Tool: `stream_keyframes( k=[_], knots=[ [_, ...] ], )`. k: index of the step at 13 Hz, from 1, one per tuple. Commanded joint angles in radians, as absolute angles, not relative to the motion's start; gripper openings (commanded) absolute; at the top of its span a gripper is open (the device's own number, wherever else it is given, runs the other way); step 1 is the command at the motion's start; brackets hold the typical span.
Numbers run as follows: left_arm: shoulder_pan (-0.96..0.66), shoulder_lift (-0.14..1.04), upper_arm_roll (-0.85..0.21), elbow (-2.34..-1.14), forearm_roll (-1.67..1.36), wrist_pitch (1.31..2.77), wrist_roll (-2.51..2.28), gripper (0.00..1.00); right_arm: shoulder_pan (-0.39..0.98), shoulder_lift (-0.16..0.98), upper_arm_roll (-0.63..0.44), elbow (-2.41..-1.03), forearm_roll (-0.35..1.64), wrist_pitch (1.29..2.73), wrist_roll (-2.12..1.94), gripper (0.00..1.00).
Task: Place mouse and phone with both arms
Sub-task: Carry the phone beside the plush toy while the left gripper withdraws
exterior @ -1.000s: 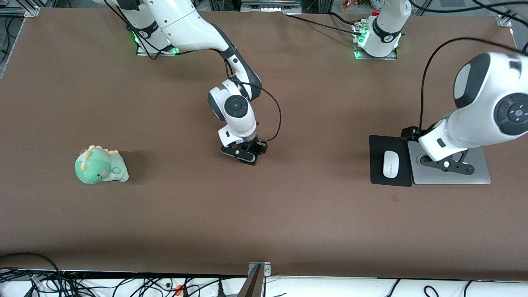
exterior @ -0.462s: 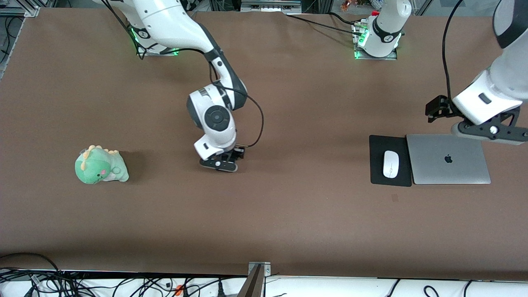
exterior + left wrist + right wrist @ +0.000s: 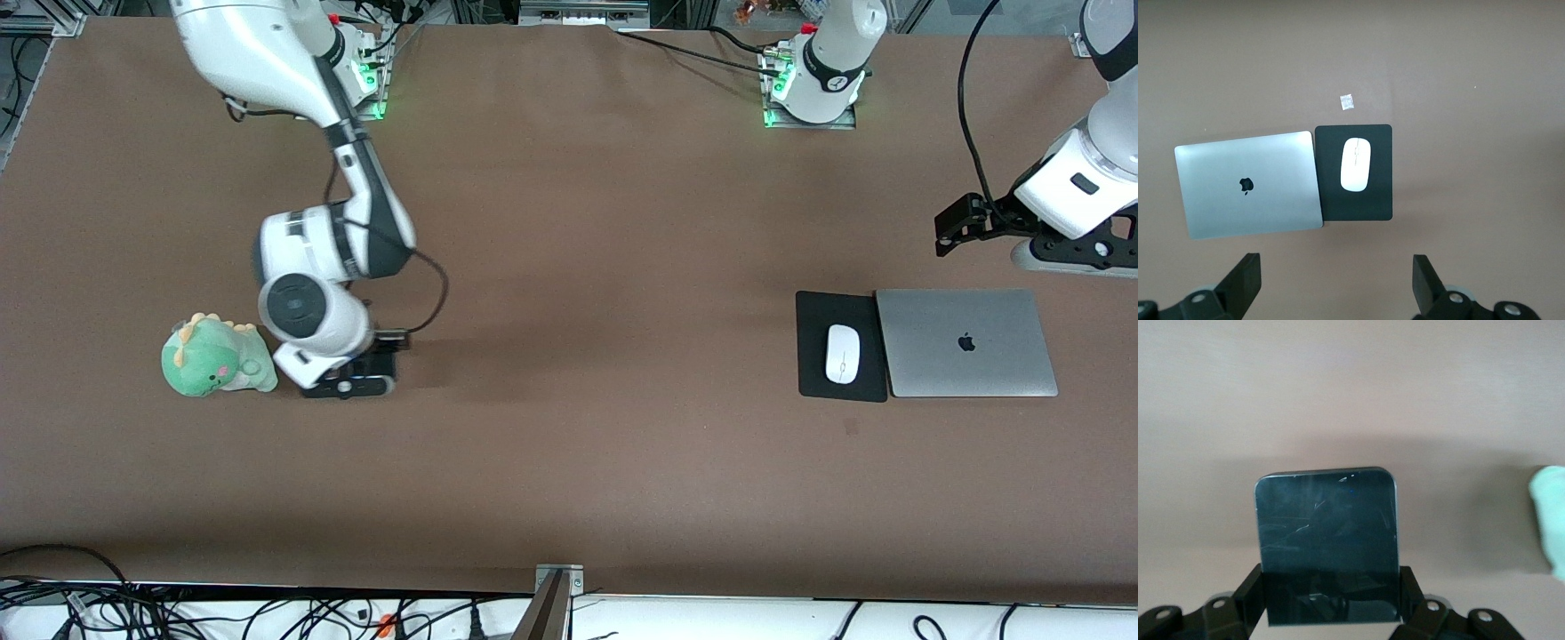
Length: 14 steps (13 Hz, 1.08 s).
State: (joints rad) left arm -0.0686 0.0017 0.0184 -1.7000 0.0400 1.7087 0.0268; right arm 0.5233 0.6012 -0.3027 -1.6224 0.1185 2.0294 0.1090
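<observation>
The white mouse (image 3: 842, 353) lies on a black mat (image 3: 816, 311) beside a closed silver laptop (image 3: 965, 342); it also shows in the left wrist view (image 3: 1355, 164). My right gripper (image 3: 348, 384) is low over the table next to a green plush dinosaur (image 3: 216, 357). In the right wrist view it (image 3: 1329, 593) is shut on the black phone (image 3: 1326, 520), one finger on each long edge. The phone is hidden in the front view. My left gripper (image 3: 1071, 260) hangs open and empty over the table by the laptop, its jaws wide apart (image 3: 1336, 267).
The plush dinosaur shows at the edge of the right wrist view (image 3: 1549, 520), close to the phone. The mat (image 3: 1378, 200) and laptop (image 3: 1248, 183) lie side by side, touching. A small pale scrap (image 3: 1347, 101) lies on the table near the mat.
My right arm has swung with the phone from mid-table toward the right arm's end, to beside the plush. My left gripper has lifted off the laptop and moved away from it.
</observation>
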Motion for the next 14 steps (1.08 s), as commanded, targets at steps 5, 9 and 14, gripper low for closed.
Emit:
stream_keyframes(
  k=[5,9,14],
  knots=[
    [-0.081,-0.020,0.002,-1.713,0.031,1.726,0.028,1.00,0.437,0.558,-0.284,-1.808,0.201,2.167,-0.049,0.57],
    [-0.072,-0.018,0.003,-1.712,0.031,1.710,0.035,1.00,0.437,0.552,-0.284,-1.945,0.202,2.362,-0.037,0.57],
    [-0.071,-0.018,0.003,-1.712,0.031,1.704,0.034,1.00,0.437,0.552,-0.282,-1.959,0.230,2.382,-0.032,1.00]
  ],
)
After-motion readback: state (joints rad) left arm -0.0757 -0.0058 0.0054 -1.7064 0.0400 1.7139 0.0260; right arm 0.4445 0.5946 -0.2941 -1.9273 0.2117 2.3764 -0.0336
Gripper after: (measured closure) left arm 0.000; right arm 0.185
